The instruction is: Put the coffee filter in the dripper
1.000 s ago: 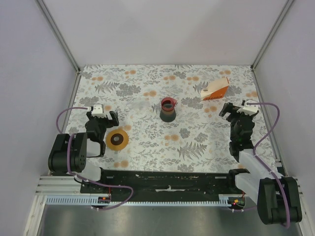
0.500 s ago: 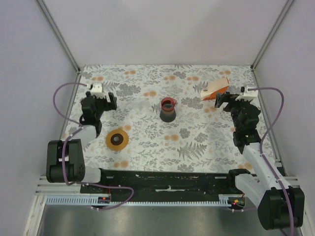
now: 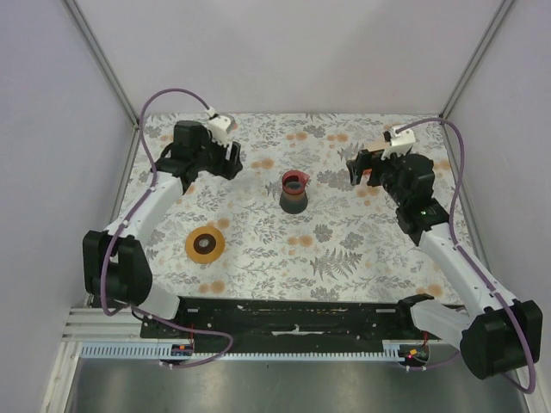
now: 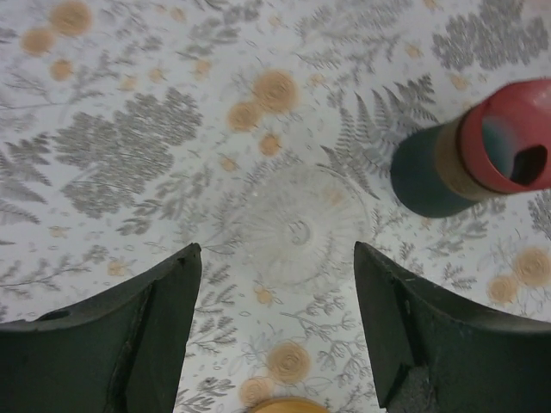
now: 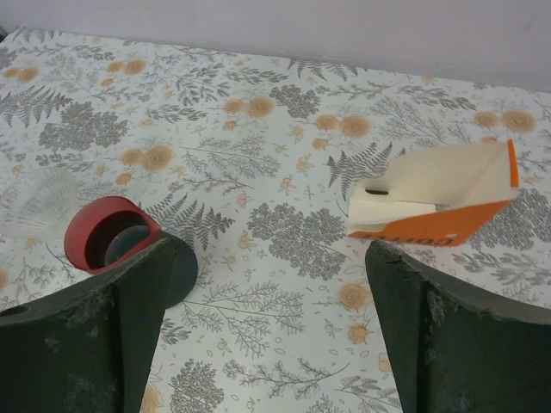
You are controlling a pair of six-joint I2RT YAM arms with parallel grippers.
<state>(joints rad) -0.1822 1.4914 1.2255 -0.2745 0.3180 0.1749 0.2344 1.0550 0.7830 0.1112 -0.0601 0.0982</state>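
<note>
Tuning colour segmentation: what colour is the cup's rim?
Red; the cup has a dark body. Best in the left wrist view.

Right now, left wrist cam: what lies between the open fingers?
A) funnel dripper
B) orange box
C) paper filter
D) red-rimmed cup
A: the funnel dripper shows in the gap of the open left gripper, while the cup stands outside that gap.

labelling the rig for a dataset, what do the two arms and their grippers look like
The left arm and right arm have white links and black joints. A purple cable loops to a small white block at each wrist. The left gripper and right gripper have broad, dark, wedge-shaped fingers.
</note>
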